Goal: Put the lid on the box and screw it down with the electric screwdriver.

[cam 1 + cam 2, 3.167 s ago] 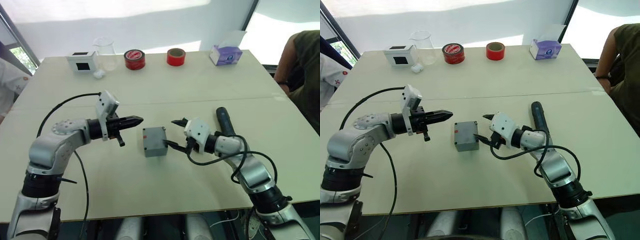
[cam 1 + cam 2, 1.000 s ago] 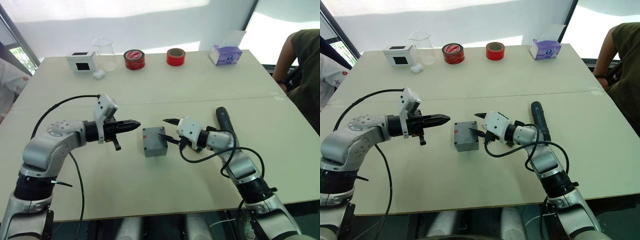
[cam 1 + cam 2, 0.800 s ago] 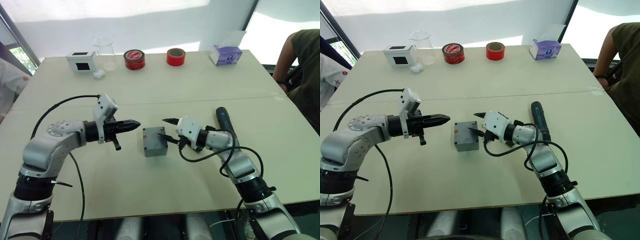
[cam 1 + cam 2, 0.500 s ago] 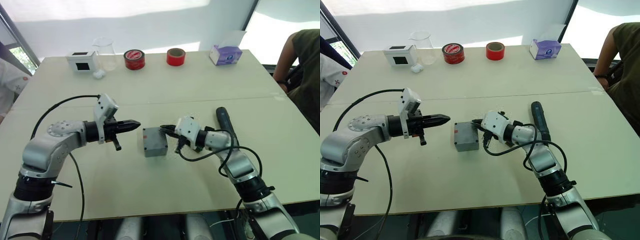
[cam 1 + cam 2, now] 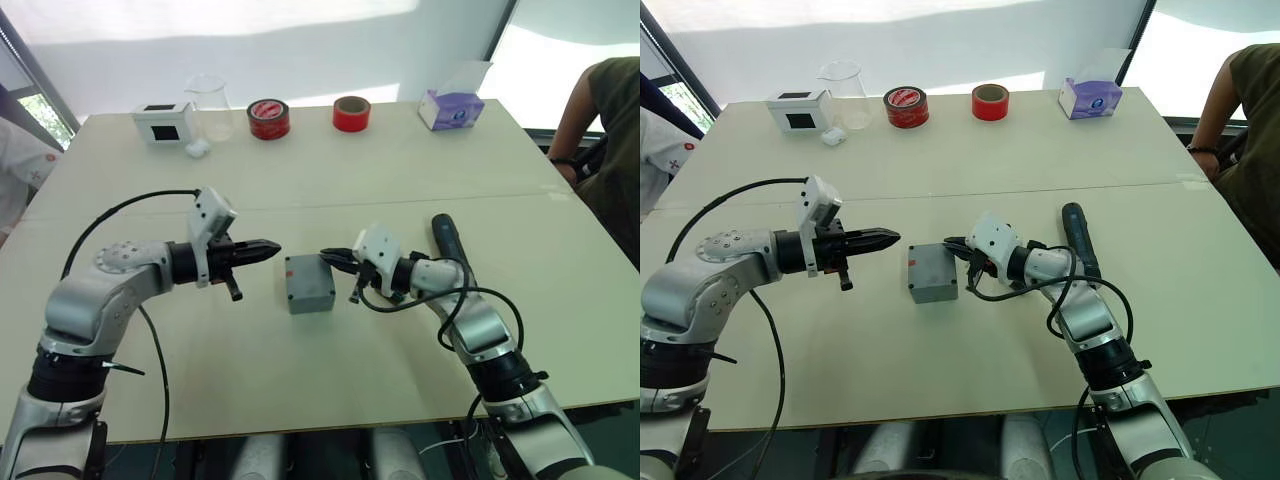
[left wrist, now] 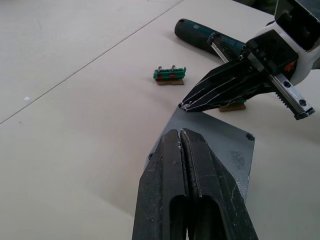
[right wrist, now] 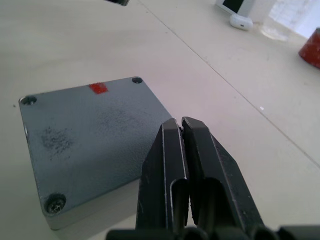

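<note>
Now the left gripper [image 5: 268, 247] hovers with fingers closed and empty, just left of the box [image 5: 309, 283] at mid-surface, lid [image 7: 85, 131] already seated. Right gripper [image 5: 332, 255], also closed, touches its right corner; it should reach rightward for the screwdriver [image 5: 447, 240] without nudging the box.

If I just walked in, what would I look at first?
Probably the small square grey plastic box in the middle of the pale table, with the left gripper and right gripper pointing at it from either side, both shut. Next, the long dark teal electric screwdriver lying behind the right arm.
</note>
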`<state>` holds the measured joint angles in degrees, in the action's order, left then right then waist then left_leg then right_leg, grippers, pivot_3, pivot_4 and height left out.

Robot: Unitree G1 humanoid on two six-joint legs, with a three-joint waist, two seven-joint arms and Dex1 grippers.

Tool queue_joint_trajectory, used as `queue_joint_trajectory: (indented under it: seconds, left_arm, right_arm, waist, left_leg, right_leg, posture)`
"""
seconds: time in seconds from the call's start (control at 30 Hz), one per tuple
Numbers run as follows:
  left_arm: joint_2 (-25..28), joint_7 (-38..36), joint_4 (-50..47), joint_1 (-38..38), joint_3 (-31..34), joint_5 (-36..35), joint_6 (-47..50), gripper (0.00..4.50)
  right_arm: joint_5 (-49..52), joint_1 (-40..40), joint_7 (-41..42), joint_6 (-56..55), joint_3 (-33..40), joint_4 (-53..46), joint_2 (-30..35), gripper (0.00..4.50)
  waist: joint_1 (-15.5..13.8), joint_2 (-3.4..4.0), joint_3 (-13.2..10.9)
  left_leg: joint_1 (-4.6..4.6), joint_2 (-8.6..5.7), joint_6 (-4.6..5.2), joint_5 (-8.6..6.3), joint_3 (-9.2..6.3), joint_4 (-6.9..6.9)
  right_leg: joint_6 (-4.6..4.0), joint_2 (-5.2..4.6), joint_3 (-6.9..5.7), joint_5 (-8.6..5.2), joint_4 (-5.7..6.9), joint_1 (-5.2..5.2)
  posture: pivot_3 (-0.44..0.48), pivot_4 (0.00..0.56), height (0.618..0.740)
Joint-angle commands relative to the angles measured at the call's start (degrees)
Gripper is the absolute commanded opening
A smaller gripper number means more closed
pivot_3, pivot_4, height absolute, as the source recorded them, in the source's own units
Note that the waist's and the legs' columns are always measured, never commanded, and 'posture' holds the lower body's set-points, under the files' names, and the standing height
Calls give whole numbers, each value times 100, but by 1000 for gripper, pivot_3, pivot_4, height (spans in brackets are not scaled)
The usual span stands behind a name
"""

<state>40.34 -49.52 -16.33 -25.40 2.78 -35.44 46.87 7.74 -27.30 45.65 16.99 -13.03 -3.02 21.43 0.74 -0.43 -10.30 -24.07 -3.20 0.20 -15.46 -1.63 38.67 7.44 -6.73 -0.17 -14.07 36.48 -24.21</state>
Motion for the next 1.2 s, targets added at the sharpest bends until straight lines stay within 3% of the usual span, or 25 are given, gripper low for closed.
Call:
queue_joint_trajectory:
  seconds: [0.03,0.53,0.63,0.8,1.07,1.2]
  left_arm:
    - [28,-10,-92,7,20,35,-125,0]
    - [-16,94,-204,135,29,13,-162,0]
    - [-27,138,-237,154,37,-4,-153,0]
    - [-50,181,-258,138,48,-30,-127,0]
    - [-104,245,-274,95,71,-126,-74,0]
    - [-184,190,-335,-87,336,-540,104,0]
  right_arm:
    - [368,-166,35,608,137,-367,-65,8]
    - [621,-510,-113,1830,181,-349,0,8]
    - [643,-552,-183,1887,233,-317,-24,809]
    - [675,-557,-144,1844,246,-411,37,2882]
    - [1010,-544,-104,1922,539,-665,50,2882]
    - [1572,-744,-332,2787,1241,-949,234,2882]
  waist:
    - [-2,0,0]
    - [0,0,0]
    - [0,0,0]
    - [-1,0,0]
    - [-2,0,0]
    - [-12,0,0]
  left_leg:
    - [0,0,0,0,0,0]
    - [0,0,0,0,0,-1]
    - [0,0,0,0,0,-1]
    - [0,0,0,0,0,-1]
    - [0,0,1,0,1,-2]
    - [0,0,1,0,0,-2]
  right_leg:
    - [0,0,0,0,0,0]
    - [0,-1,0,0,0,0]
    - [0,-1,0,0,0,0]
    - [0,-1,0,0,0,-1]
    - [0,-1,0,0,0,-1]
    - [0,-2,0,0,0,-1]
  posture:
    - [0,150,740]
    - [0,150,740]
    - [0,150,740]
    - [0,150,740]
    - [0,150,740]
    - [0,150,740]
